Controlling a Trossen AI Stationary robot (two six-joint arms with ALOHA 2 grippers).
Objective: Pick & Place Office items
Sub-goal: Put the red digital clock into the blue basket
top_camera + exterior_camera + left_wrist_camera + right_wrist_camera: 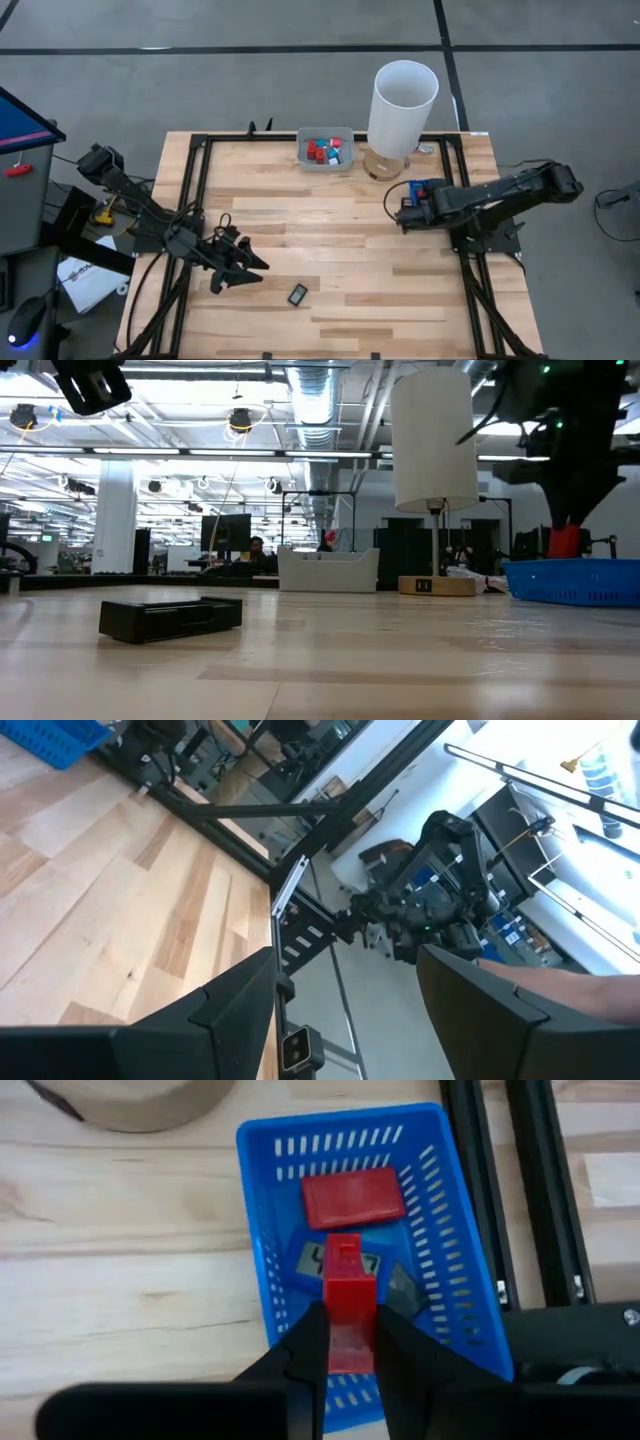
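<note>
Right now my right tool (350,1342) pinches a small red plastic block (346,1302) above the blue slotted basket (262,1230); my left tool (243,268) hangs spread, empty, near the flat black rectangle (297,295)

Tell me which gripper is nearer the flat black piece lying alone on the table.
Left. The left gripper is held well above the table, to the left of the flat black piece, empty. The right gripper is across the table over the blue basket, holding a red block.
</note>
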